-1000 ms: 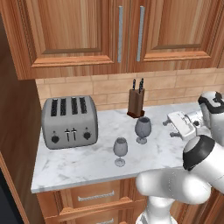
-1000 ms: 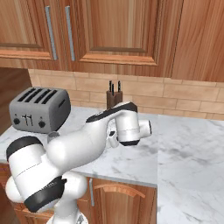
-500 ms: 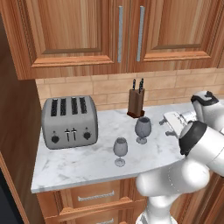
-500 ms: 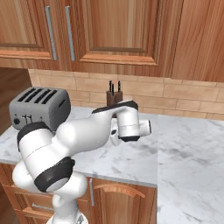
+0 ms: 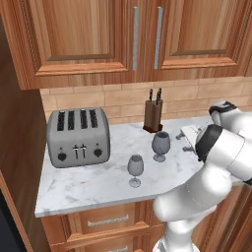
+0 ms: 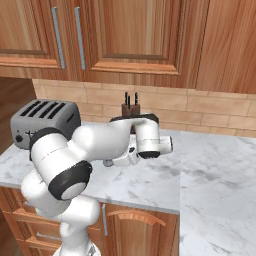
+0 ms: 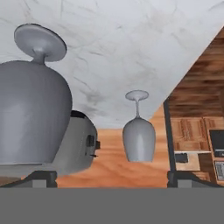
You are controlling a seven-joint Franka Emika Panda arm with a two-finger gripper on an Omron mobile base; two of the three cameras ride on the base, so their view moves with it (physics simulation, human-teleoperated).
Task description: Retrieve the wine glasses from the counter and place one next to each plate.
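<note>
Both wine glasses sit upright on the marble counter (image 5: 88, 184), and both are empty as far as I can make out. The darker, wider glass (image 5: 160, 145) stands just in front of the knife block (image 5: 153, 116), and the paler, slimmer glass (image 5: 135, 170) is nearer the front edge, a bit to the left of the first. They're near each other but not touching.

The gripper (image 5: 189, 139) is just to the right of the darker glass, level with it, fingers spread wide with nothing between them. In the hand view the picture is rolled upside down: the darker glass (image 7: 33, 105) looms big at the left, its foot (image 7: 40, 41) pointing up, very close to the left finger tip (image 7: 43, 177), and the slim glass (image 7: 138, 135) hangs farther off in the middle.

The left base view lays out both glasses plainly. In the right base view the white arm (image 6: 100, 142) is across that spot and I can't pick the glasses out.

A grey four-slot toaster (image 5: 78, 135) sits at the left end of the counter, well apart from the glasses. Wooden cupboards (image 5: 123, 39) hang above, over a tan tile backsplash (image 5: 98, 98).
</note>
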